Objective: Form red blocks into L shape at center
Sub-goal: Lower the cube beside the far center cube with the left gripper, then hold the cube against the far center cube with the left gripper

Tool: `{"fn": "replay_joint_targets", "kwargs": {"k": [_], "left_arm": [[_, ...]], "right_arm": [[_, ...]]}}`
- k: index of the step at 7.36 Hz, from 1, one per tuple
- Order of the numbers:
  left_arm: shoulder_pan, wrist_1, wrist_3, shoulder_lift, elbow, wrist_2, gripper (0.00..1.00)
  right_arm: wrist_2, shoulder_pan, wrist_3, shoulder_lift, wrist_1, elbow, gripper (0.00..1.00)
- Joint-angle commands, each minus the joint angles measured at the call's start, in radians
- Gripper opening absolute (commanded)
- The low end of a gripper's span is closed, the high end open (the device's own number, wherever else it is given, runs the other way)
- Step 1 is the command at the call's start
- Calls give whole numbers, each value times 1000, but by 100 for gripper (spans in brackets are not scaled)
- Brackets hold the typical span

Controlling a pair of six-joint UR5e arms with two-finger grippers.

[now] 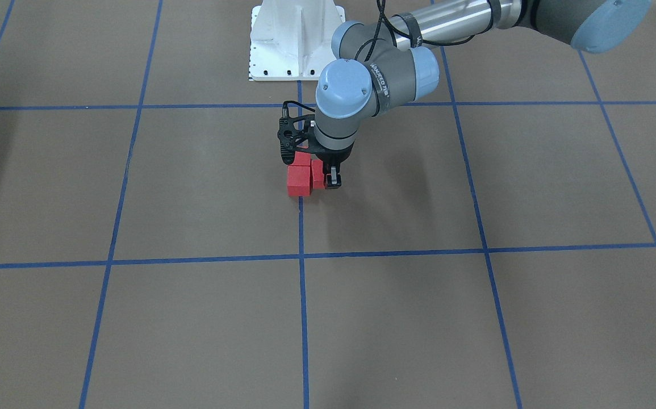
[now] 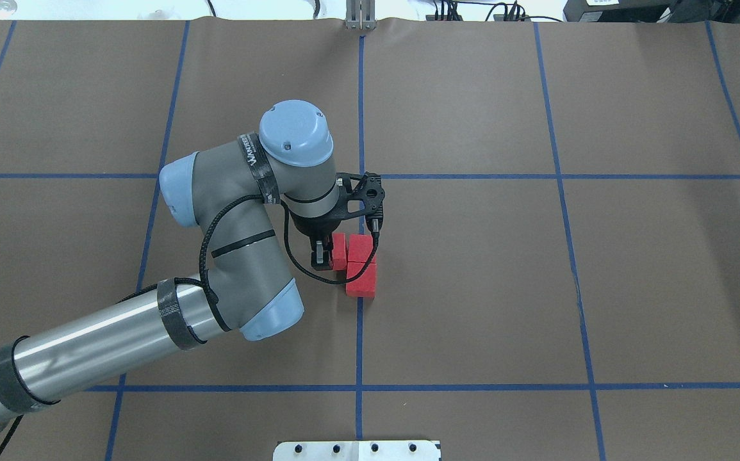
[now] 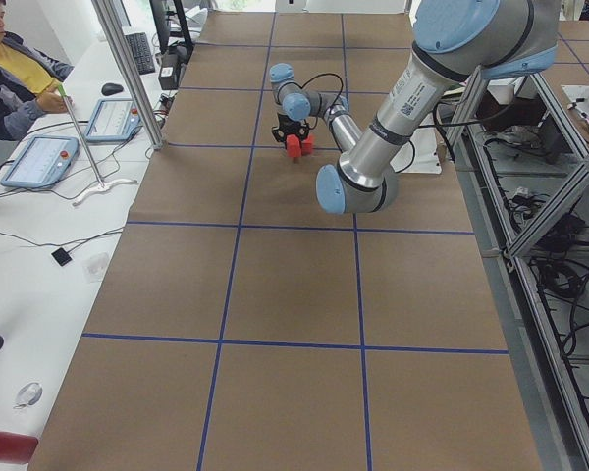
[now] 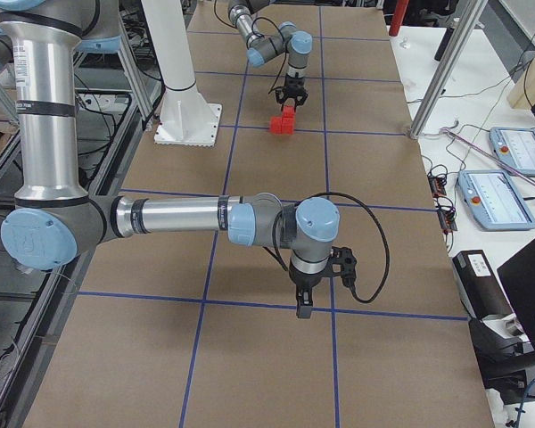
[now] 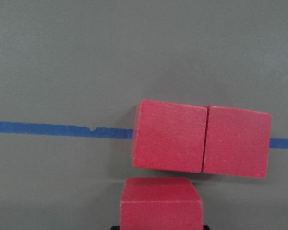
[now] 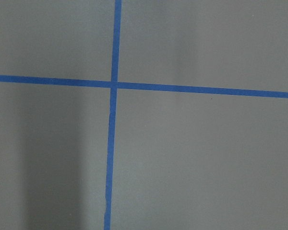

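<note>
Three red blocks are together at the center on the blue grid line (image 2: 359, 333). Two of them (image 2: 361, 248) (image 2: 361, 282) sit touching, in a row along the line. The third red block (image 2: 339, 251) is beside the near one and makes an L. My left gripper (image 2: 333, 256) stands straight over it, fingers on either side, shut on this block a little above the table. In the left wrist view the held block (image 5: 161, 203) is at the bottom, just below the pair (image 5: 170, 141). My right gripper (image 4: 303, 308) hangs over bare brown table far from the blocks; I cannot tell whether it is open.
The white robot base (image 1: 293, 45) stands just behind the blocks. A person (image 3: 10, 69) sits at a side desk with tablets (image 3: 39, 162) past the table's edge. Metal posts (image 4: 446, 62) stand along that edge.
</note>
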Motion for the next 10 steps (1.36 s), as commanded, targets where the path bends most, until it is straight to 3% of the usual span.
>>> {"fn": "replay_joint_targets", "kwargs": {"k": [1, 7, 10], "left_arm": [[2, -5, 0, -3, 16, 0, 14], [2, -75, 0, -6, 39, 2, 15], [10, -101, 0, -5, 40, 58, 15]], "right_arm": [[0, 0, 6, 0, 0, 0, 100], [-2, 0, 9, 2, 0, 0, 100], [-2, 0, 9, 3, 0, 0, 100]]}}
